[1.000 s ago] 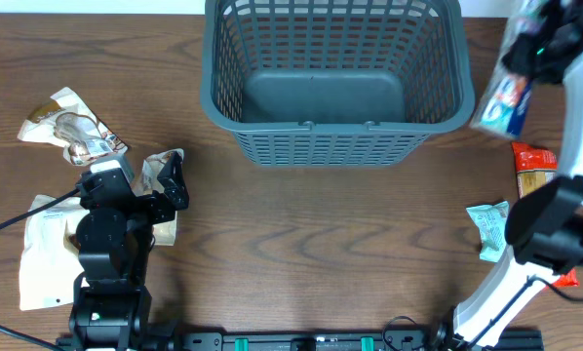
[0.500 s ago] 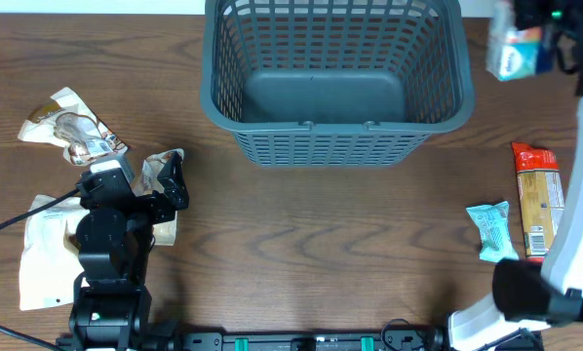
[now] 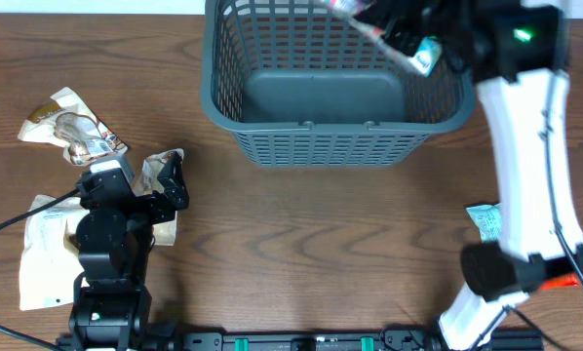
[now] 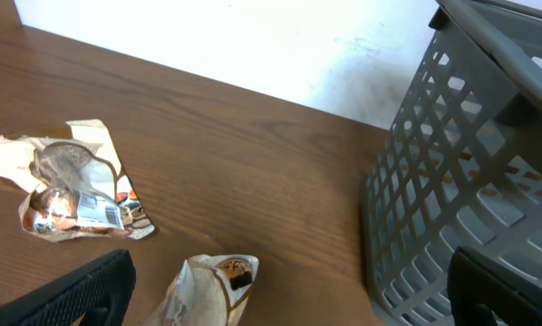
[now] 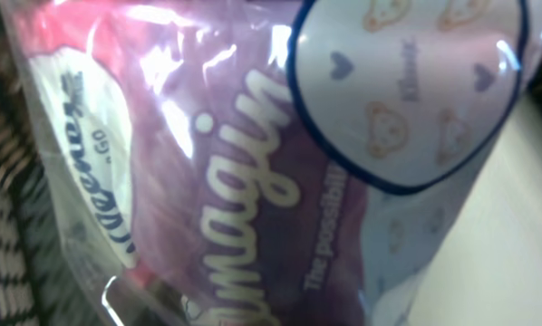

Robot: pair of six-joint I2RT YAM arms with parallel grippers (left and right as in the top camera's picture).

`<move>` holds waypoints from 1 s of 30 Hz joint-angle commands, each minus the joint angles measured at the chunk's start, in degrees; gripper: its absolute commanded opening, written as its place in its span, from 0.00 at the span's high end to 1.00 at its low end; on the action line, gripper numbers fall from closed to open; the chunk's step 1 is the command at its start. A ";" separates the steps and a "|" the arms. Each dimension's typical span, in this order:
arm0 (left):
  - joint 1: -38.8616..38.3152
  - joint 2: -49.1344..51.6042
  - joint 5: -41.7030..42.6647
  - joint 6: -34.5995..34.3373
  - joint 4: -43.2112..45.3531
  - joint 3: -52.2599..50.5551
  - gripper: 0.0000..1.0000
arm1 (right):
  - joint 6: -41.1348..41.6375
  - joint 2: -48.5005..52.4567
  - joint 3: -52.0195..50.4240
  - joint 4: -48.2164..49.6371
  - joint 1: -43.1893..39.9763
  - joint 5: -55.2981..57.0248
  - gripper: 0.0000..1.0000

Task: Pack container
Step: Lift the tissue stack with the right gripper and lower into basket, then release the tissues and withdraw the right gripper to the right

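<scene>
Container (image 3: 321, 146) directly under the right claw (image 3: 404, 29), ahead and to the right of the left claw (image 3: 173, 183); floor apparently bare, so packing judged as hardly begun. Right claw pinching a tissue pack (image 5: 253, 163) over the right inner side, not yet released, with a teal packet (image 3: 486, 229) on the table well behind it. Left claw spread wide just above a brown packet (image 4: 212, 282), a crumpled packet (image 3: 69, 125) ahead to its left and a white pouch (image 3: 40, 255) behind it, all left to pack.
</scene>
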 commanded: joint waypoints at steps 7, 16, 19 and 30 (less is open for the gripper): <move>0.28 -0.13 -0.04 0.92 0.09 1.49 0.01 | -9.62 15.47 0.74 -9.31 0.87 -1.42 0.99; 0.28 -0.13 -0.04 0.92 0.07 1.49 0.01 | -5.33 20.48 0.74 -12.94 1.49 -1.40 0.01; 0.28 -0.13 -0.04 0.92 0.07 1.49 0.01 | -4.20 19.67 0.90 -12.94 1.49 -1.97 0.01; 0.28 -0.13 -0.02 0.92 0.04 1.49 0.01 | 7.76 5.86 12.87 -11.19 -3.34 1.66 0.01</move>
